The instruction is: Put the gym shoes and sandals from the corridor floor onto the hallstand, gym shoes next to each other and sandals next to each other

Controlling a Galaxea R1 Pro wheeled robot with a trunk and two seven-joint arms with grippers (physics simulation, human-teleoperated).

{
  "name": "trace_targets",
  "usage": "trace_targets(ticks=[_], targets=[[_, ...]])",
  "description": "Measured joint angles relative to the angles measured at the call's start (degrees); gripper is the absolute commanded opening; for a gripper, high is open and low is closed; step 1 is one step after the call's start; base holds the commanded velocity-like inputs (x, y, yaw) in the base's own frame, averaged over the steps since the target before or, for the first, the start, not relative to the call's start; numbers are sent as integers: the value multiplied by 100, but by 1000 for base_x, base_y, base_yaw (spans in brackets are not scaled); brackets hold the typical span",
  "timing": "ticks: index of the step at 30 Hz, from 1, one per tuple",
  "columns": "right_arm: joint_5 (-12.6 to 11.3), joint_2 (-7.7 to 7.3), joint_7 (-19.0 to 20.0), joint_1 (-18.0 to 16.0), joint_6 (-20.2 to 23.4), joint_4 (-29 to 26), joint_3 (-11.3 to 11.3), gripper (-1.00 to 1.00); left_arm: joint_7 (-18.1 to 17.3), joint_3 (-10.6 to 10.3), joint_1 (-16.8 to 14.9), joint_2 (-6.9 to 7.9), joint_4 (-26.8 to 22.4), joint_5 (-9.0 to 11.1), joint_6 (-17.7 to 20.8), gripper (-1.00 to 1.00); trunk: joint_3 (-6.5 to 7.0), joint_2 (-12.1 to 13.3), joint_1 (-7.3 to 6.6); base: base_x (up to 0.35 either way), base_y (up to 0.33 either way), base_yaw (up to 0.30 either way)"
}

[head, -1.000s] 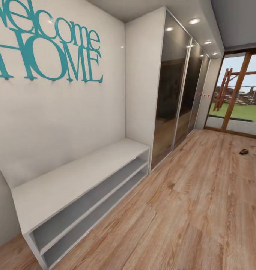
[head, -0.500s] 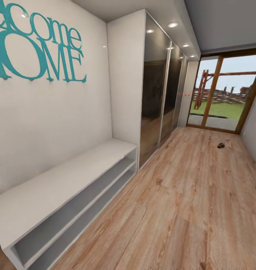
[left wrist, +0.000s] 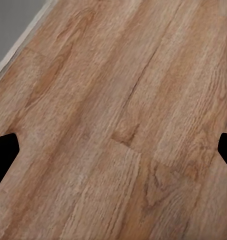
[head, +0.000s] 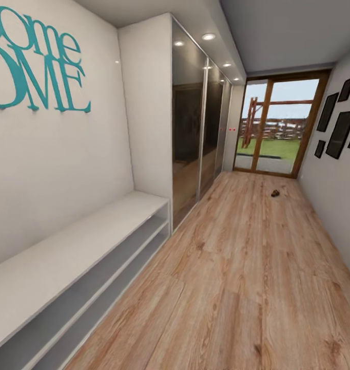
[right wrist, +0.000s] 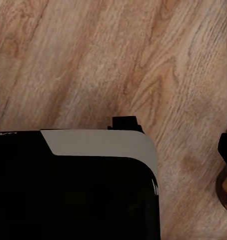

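A small dark brown thing (head: 274, 193) lies far down the corridor floor (head: 236, 267), right of centre in the head view, short of the glass door (head: 277, 123). It may be 1 of the sandals, though it is too small to be sure. No gym shoes can be made out anywhere on the planks.

Over the last second the whole head view has swung. The brown thing has drifted from the right edge toward the middle, the teal wall lettering (head: 36, 72) has slid off toward the upper left, and the right wall with its 4 or so dark picture frames (head: 341, 131) has come into sight. That is the camera turning, not the things moving. I read it as the robot squaring up to the corridor to head for the footwear, so the task looks barely begun.

The low white 2-tier unit (head: 82, 241) along the lower left, beside the mirrored wardrobe (head: 195, 133), is bare on top and in both tiers. It has no wall shelves above it, so it may not be the rack wanted.

The left hand (left wrist: 113, 152) hangs over bare planks, its fingertips (left wrist: 3, 150) dark at both edges of the left wrist view, spread and holding nothing. In the right wrist view a black and grey part of the robot (right wrist: 73, 185) hangs over the floor; I cannot tell the right hand's state.
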Motion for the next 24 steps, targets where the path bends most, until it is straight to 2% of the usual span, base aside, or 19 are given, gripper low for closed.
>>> trace_targets(ticks=[7,14,24], targets=[[0,4,0,0,0,-1,1,100,0,-2,-1,-5,1,-1,-3,100,0,0,1,-62,0,-69],[0,6,0,0,0,-2,3,100,0,-2,-2,-7,1,-1,-4,100,0,1,3,-259,1,-10],[2,10,-4,0,0,0,3,100,0,-2,-1,-7,0,-1,-3,100,0,1,3,-315,95,205]])
